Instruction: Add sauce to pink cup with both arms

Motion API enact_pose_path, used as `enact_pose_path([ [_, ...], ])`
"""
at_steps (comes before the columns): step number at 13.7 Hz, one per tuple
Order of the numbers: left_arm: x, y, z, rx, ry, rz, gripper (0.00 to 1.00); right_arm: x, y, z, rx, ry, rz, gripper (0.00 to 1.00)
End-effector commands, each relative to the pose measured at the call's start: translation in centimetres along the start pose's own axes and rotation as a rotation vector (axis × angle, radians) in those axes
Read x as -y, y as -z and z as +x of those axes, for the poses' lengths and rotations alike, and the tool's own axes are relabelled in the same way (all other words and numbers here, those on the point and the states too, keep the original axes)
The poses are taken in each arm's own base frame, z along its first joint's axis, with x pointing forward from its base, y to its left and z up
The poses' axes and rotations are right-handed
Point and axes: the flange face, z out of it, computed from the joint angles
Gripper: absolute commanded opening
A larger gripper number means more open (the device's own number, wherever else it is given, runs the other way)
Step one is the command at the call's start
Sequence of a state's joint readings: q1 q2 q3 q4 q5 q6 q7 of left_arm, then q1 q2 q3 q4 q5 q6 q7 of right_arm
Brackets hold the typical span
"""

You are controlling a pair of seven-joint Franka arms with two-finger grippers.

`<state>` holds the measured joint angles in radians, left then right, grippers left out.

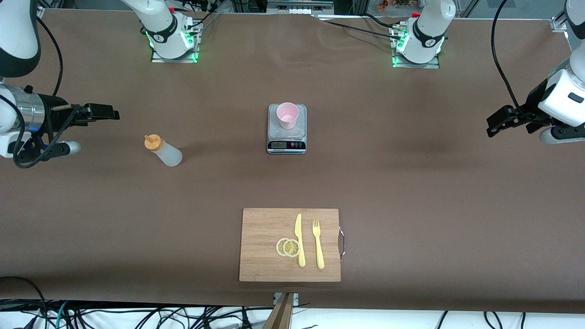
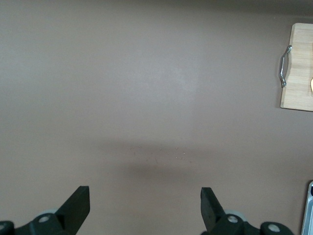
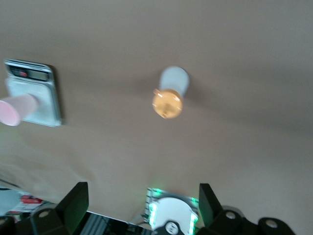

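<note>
Bottle stands apart from pink cup (image 1: 287, 115); contents unreadable; left pincer (image 2: 145, 208) and right pincer (image 3: 138, 205) hover apart, empty.

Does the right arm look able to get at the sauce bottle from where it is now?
Probably yes. The right gripper hangs open over bare table, and the sauce bottle stands alone toward that arm's end, with nothing between them.

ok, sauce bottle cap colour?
Orange, on the sauce bottle; its body is translucent white. Clearest in the front view.
</note>
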<state>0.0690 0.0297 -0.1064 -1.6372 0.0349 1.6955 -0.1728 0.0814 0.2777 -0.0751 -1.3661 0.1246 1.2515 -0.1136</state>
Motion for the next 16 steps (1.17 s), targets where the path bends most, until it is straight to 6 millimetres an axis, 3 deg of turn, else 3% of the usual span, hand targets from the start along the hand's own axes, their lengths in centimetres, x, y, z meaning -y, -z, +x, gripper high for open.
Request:
enact_pose_path([
  [1,0.6,0.7,0.1,0.018,0.001,-0.017,1.0,-0.6,-0.6,-1.8,-0.017,0.003,-0.064,1.0],
  [6,0.3,0.8,-0.1,0.027,-0.012,-0.015,1.0,-3.0,1.7,-1.2,-0.17,0.006,-0.183,1.0],
  [8,0.4,0.7,-0.1,0.03,-0.013,-0.014,1.0,-4.3,3.1,-2.1,-0.217,-0.03,-0.188,1.0],
  [11,0.4,0.7,-0.1,0.029,-0.018,-0.011,1.0,-4.1,4.5,-3.4,-0.258,-0.031,-0.191,1.0],
  [13,0.4,0.7,-0.2,0.031,-0.024,-0.011,1.0,-4.2,5.0,-3.8,-0.267,-0.034,-0.193,1.0],
  [16,0.4,0.6,-0.2,0.034,-0.024,-0.009,1.0,-4.0,3.7,-5.0,-0.247,-0.062,-0.171,1.0],
])
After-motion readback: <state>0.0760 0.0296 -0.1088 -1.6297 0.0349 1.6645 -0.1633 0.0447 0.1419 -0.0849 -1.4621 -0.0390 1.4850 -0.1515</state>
